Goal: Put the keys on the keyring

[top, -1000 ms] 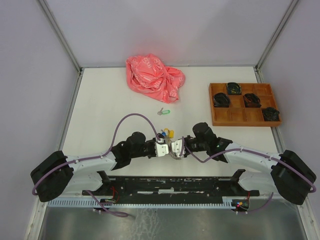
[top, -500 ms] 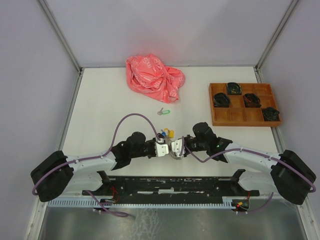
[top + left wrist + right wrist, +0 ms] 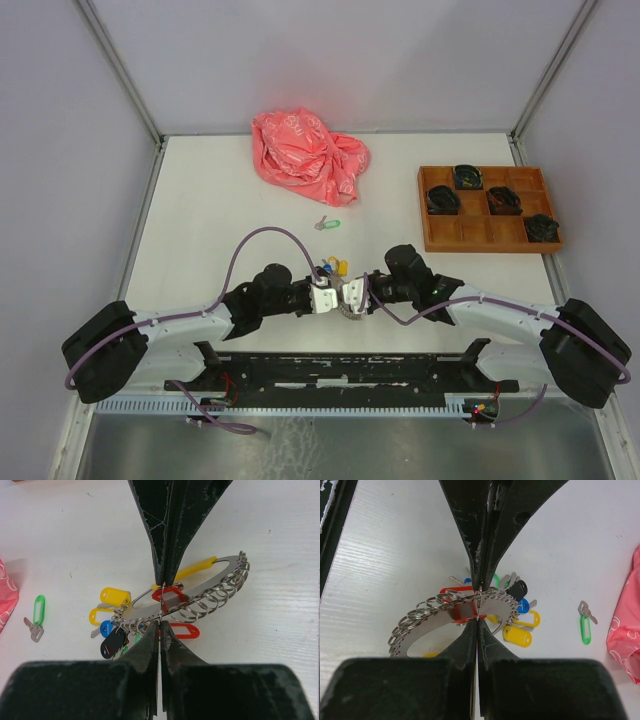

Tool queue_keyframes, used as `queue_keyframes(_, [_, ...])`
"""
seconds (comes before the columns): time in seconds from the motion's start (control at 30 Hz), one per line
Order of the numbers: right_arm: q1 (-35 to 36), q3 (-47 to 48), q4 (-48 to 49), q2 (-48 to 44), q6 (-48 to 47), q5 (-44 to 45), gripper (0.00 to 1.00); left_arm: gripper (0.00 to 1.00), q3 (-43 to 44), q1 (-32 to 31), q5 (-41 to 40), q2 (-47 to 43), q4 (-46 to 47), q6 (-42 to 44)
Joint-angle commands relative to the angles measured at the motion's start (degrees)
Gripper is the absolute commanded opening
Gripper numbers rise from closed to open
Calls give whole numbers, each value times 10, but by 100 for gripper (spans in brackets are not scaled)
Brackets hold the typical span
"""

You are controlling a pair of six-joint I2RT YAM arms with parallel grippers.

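Left hand (image 3: pixel 161 602) and right hand (image 3: pixel 477 604) both pinch the keyring (image 3: pixel 220 587), seemingly prying a loop open; the green key (image 3: pixel 328 224), nearer the worktop's (image 3: pixel 200 200) far edge, needs fetching next.

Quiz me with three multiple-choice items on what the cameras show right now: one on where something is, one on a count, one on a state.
1. Where is the green-tagged key?
A. Loose on the table, between the pink bag and the keyring
B. Inside the pink bag
C. Clamped in a gripper

2. How many compartments of the wooden tray hold a black item?
A. Two
B. Four
C. Six

3. How do the left gripper and the right gripper stand?
A. Both open
B. Left shut, right open
C. Both shut on the keyring

Answers:
1 A: the top view shows it lying alone on bare table.
2 B: four compartments are filled, and the others look bare.
3 C: each wrist view shows its fingers pinched together on the ring.
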Motion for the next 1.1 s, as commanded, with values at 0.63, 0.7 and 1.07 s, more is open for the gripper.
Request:
queue_keyframes(0.63, [4, 20, 69, 17, 31, -39, 1, 3, 5, -5, 17, -3, 56, -16])
queue_keyframes(0.7, [4, 21, 69, 19, 31, -42, 1, 3, 4, -5, 17, -3, 57, -17])
queue_keyframes(1.07, [5, 20, 83, 22, 33, -46, 1, 3, 5, -5, 18, -2, 64, -21])
